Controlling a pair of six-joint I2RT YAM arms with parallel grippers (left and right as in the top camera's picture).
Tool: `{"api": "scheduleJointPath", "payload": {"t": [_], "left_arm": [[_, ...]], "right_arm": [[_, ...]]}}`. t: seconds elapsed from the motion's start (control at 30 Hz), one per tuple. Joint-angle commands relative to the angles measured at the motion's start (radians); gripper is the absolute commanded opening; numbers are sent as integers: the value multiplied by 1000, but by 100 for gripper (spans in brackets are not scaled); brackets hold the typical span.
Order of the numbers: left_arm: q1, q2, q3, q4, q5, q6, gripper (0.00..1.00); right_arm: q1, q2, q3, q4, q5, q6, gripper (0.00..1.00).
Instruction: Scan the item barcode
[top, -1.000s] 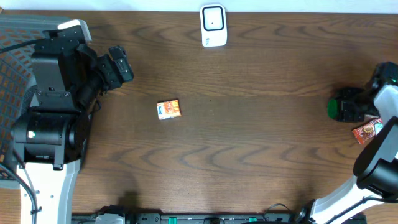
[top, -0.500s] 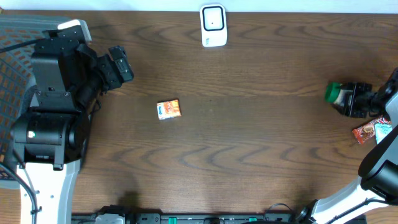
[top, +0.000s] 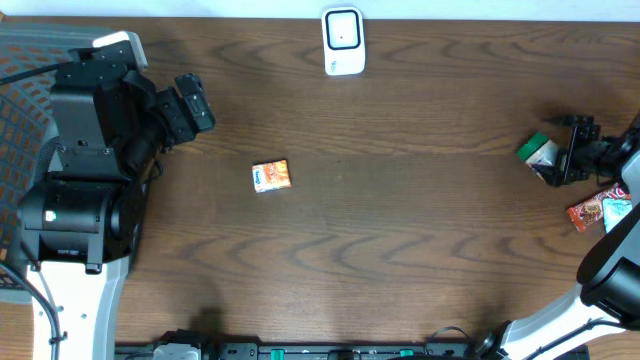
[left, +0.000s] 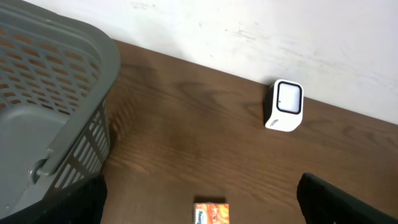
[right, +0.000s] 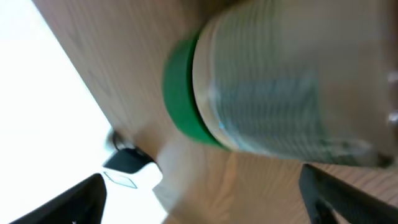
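Green-capped bottle (top: 538, 152) shifted, blurred up close; right pincer (top: 566, 152) released, left pincer (left: 200, 194) still open.

No legible print on orange box (top: 271, 176) or scanner (top: 343, 41).

This is a mock shop checkout built as a robot test bench. A white barcode scanner (top: 343, 41) stands at top centre of a dark wood-grain surface (top: 400, 250), against a plain white wall (left: 249, 31). A grey mesh basket (top: 20, 120) sits at the left edge. Small retail goods lie about: an orange box (top: 271, 176) left of centre, a green-capped tub (top: 537, 152) and bright packets (top: 592, 212) at the right edge. The left arm (top: 85, 180) and right arm (top: 610, 270) flank it.
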Motion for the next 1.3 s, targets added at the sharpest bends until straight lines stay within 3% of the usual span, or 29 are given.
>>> {"api": "scheduleJointPath", "payload": {"t": [0.0,0.37,0.6,0.87,1.27], "left_arm": [[5,0,11,0,-13,9,98],[5,0,11,0,-13,9,98],[5,0,11,0,-13,9,98],[5,0,11,0,-12,9,98],[5,0,11,0,-13,9,98]], "right_arm": [[20,-58,-4,2,-29,-136,97],[53,-435,-3,1,-56,-330,99],[172,-587,7,-127,463,-433,99],[266,-476,62,-180,710,-455,99],[253,-46,538,-558,808,-594,99]]}}
